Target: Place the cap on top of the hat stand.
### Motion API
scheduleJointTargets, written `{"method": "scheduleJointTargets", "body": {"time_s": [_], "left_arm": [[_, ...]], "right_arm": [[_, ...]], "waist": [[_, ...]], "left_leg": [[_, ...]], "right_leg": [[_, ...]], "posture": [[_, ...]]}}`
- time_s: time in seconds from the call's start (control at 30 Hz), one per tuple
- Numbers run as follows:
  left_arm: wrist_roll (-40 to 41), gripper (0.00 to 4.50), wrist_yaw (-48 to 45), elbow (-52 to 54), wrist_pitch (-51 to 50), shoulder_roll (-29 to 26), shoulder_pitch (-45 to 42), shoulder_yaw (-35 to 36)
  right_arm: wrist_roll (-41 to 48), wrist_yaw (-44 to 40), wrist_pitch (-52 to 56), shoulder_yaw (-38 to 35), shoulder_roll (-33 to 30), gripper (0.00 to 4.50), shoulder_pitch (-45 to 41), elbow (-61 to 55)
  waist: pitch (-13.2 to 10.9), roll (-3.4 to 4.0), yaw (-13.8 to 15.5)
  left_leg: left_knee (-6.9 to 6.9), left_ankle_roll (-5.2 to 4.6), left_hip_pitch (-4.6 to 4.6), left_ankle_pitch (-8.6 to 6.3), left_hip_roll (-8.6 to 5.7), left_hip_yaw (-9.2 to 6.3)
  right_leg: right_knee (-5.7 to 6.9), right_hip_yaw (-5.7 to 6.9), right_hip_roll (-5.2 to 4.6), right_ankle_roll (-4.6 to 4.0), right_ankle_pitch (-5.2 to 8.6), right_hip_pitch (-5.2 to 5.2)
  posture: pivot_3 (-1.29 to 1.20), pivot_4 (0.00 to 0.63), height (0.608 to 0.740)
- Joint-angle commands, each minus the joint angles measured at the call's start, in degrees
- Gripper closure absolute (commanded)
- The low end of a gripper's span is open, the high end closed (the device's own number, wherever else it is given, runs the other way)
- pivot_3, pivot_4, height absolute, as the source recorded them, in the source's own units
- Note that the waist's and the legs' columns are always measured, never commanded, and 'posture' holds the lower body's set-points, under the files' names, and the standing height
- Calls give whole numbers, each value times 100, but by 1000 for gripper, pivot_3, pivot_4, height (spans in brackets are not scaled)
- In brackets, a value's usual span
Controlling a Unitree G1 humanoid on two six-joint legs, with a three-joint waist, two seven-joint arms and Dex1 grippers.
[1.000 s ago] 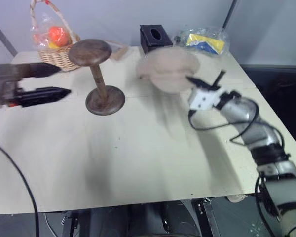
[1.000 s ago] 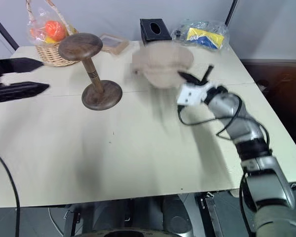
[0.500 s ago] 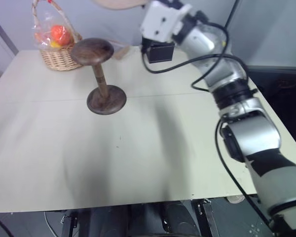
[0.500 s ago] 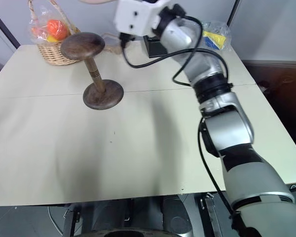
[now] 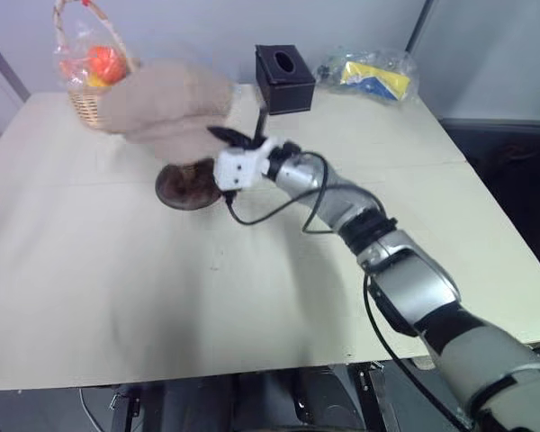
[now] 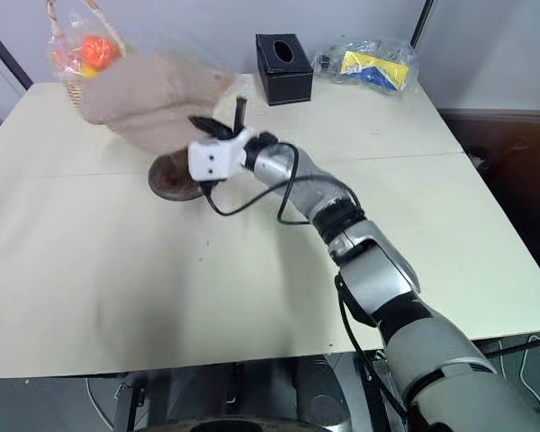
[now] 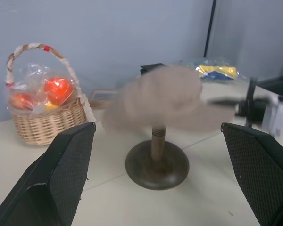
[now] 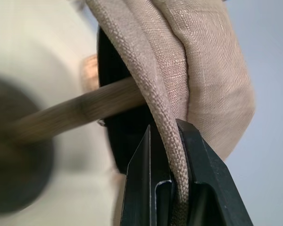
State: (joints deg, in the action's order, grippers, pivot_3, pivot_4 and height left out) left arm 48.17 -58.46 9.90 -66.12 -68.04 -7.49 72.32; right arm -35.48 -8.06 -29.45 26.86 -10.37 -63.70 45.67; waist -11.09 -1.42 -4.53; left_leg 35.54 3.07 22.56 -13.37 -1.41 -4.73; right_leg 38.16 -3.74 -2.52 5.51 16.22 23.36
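no readable text, labels, brands or numbers anywhere

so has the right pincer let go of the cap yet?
No, the right pincer has its two black fingers shut on the edge of the cap, which sits over the hat stand.

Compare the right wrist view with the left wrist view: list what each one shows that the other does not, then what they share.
Right wrist view alone: the right gripper seen close up, its two black fingers shut on the cap's fabric edge.

Left wrist view alone: the left gripper's wide-open black fingers, the wicker basket of wrapped fruit, the yellow packet in plastic and the table.

Both: the beige cap over the dark wooden hat stand, whose stem and round base show beneath it.
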Motion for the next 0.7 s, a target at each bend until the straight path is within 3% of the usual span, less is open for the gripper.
{"method": "scheduleJointTargets", "body": {"time_s": [0.03,0.43,0.57,0.7], "left_arm": [[82,0,2,-76,239,-180,-127,-163],[63,0,-120,-469,861,-265,-517,-1173],[60,0,-138,-525,993,-252,-610,-1392],[55,0,-179,-503,1087,-189,-602,-1560]], "right_arm": [[-436,259,-175,243,-77,4467,25,-753],[-890,652,146,360,-35,4467,47,-944],[-741,635,296,238,-9,3045,-57,-827],[-648,475,267,248,-76,971,131,-983]], "waist": [[0,0,-12],[1,-2,-29],[1,-2,-29],[1,-2,-30]], "left_leg": [[-2,0,0,0,0,1],[-3,1,-2,1,1,0],[-3,1,-2,1,1,-1],[-3,1,-2,1,1,0]], "right_leg": [[0,-1,0,0,0,1],[0,-1,1,0,0,-2],[0,-1,1,0,0,-1],[-1,-1,0,0,0,-1]], "posture": [[0,150,740],[0,150,740],[0,150,740],[0,150,740]]}}
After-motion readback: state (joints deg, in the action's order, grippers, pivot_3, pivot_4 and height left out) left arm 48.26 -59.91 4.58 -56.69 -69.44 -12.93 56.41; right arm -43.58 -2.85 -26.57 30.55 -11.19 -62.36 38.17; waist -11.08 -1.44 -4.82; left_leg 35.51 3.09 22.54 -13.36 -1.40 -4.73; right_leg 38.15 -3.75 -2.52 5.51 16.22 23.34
